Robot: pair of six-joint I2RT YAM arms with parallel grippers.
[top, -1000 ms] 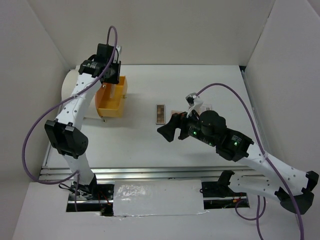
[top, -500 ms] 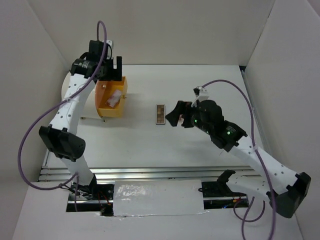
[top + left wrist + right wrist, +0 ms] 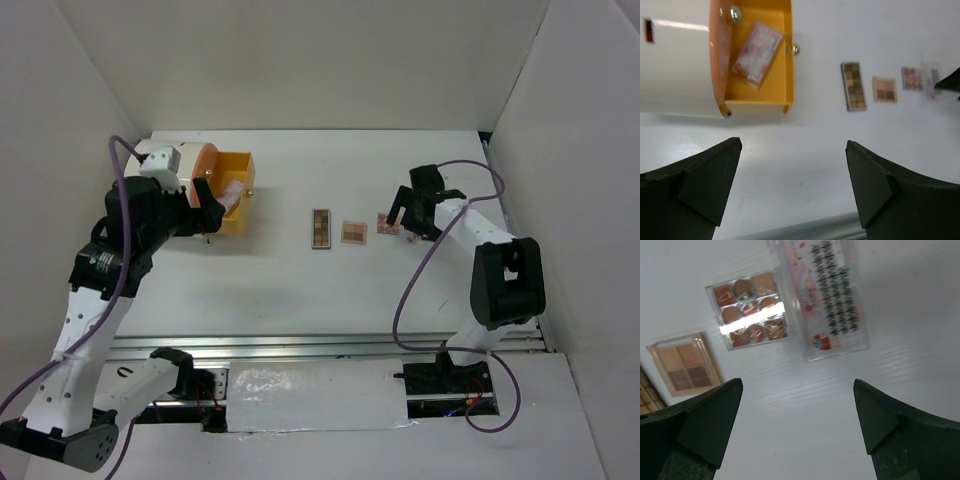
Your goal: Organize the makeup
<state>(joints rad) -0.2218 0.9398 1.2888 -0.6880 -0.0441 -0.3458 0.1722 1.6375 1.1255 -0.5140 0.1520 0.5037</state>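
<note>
Your left gripper [image 3: 793,145], spread and empty, faces the orange drawer [image 3: 756,106]; your right gripper [image 3: 797,385], likewise spread, hovers by the clear-packaged card [image 3: 832,295].

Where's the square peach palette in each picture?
Top external: square peach palette central, right of long brown palette.
Left wrist: square peach palette upper right, right of long brown palette.
Right wrist: square peach palette at left edge, long brown palette peeking lower-left.
Shared landmark: long brown palette.

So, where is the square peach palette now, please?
The peach palette lies mid-table in the top view, between the narrow brown palette and the clear nine-pan palette.
</note>
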